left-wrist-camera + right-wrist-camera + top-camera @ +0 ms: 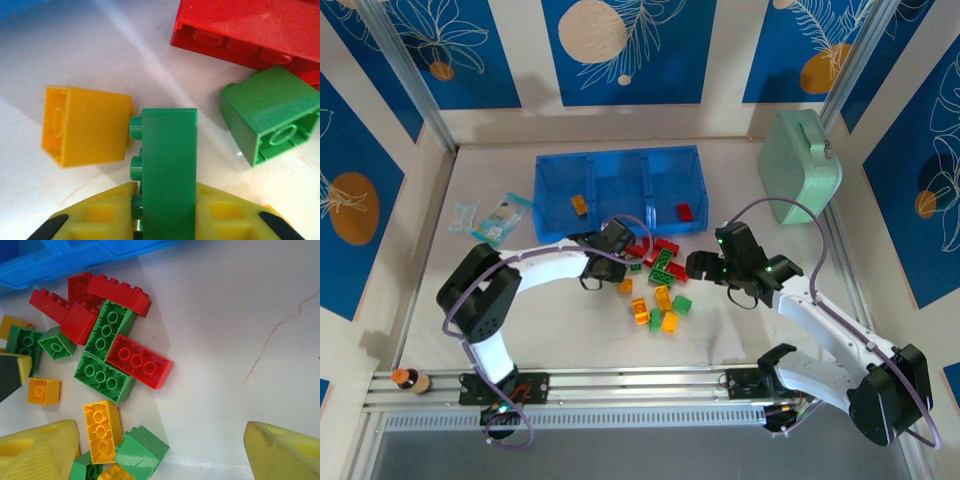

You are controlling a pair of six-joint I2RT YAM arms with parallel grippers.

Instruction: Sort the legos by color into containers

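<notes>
Left gripper (165,207): clenched on a long green studded plastic brick (167,165), held on edge between the yellow fingers (95,217) with its studs facing left; it is low over the white bench (570,330), just off the tray's near edge.
Beside the held brick: a square orange-yellow plastic brick (85,125) lies on its side just next to the studs; a square green plastic brick (270,115) lies tipped over to the right, with a long red plastic brick (245,30) past it.
Right gripper (705,265): released, jaws wide, at the right side of the pile.
Pile of red, green and orange-yellow bricks (660,285): mid-bench, between the two grippers.
Translucent blue plastic tray (620,153): toward the far edge; one orange-yellow brick (579,204) in the left compartment, one red brick (685,211) in the right.
Mint-green rounded case (800,165): far right corner.
</notes>
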